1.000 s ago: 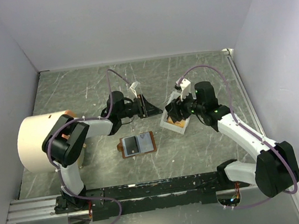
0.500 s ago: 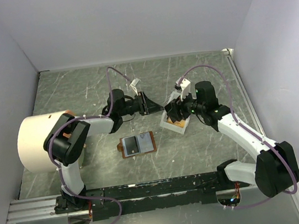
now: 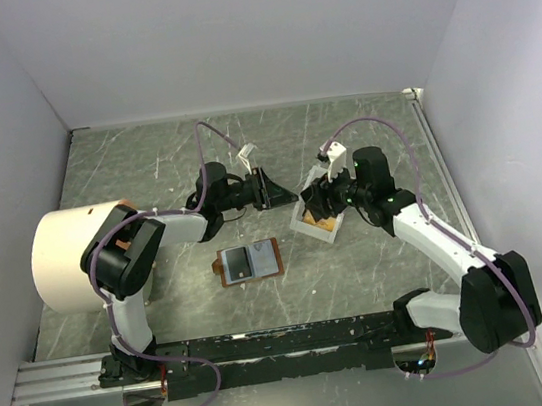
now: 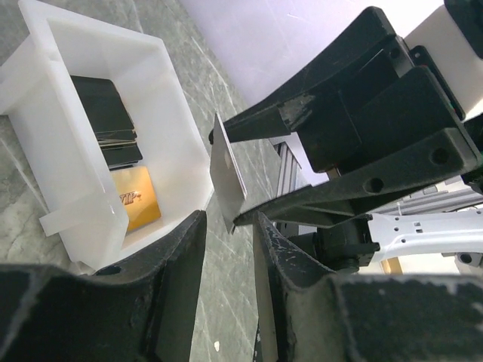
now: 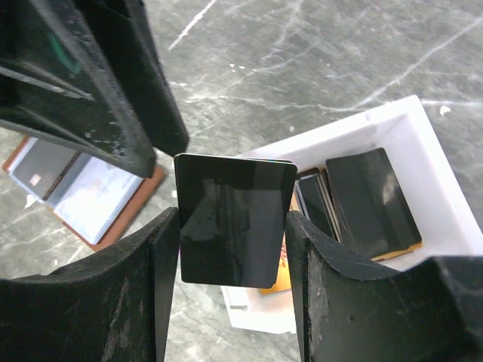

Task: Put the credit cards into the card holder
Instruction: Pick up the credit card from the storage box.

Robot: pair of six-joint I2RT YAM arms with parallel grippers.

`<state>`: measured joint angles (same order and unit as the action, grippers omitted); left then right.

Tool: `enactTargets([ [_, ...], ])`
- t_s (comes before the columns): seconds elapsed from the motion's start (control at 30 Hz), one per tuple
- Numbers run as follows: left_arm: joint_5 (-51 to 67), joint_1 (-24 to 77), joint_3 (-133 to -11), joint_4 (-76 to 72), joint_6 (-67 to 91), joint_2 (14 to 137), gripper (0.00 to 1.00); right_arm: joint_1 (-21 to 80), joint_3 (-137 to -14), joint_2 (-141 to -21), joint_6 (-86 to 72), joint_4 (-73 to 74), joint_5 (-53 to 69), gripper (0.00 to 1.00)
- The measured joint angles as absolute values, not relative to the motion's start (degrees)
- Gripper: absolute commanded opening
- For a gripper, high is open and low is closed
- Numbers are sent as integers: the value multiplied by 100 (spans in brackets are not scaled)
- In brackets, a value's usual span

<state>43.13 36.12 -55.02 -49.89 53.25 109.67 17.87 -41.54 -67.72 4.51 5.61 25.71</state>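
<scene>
the left arm (image 3: 168, 227) reaches forward and to the right, forearm low over the tabletop (image 3: 144, 160), wrist turned so the left gripper (image 4: 229, 224) points sideways at the other one. its jaws stand partly apart and grip nothing. the right arm (image 3: 438, 240) stretches forward and to the left with a bent elbow. the right gripper (image 5: 230, 226) faces the left one, tips close together. its jaws are clamped on the two side edges of a dark card (image 5: 234, 188), which stands in line with the gap of the left jaws, just ahead of their tips.
</scene>
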Motion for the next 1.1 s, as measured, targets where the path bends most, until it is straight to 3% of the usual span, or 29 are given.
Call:
enactTargets([
  [0.1, 4274, 3616, -5502, -4906, 5238, 10965, 44, 1750, -4154, -6884, 469, 569, 2307, 39],
  [0.2, 4171, 3616, -5502, -4711, 5118, 10965, 44, 1688, -4154, -7063, 508, 580, 2158, 25],
  [0.23, 4130, 3616, -5502, -4630, 5076, 10965, 44, 1662, -4154, -7135, 521, 578, 2141, 24],
  [0.37, 4014, 3616, -5502, -4403, 4965, 10965, 45, 1616, -4154, -7439, 537, 499, 2126, 31],
  [1.1, 3918, 3782, -5776, -4121, 4525, 11153, 41, 1605, -3885, -7349, 534, 239, 2622, 32],
])
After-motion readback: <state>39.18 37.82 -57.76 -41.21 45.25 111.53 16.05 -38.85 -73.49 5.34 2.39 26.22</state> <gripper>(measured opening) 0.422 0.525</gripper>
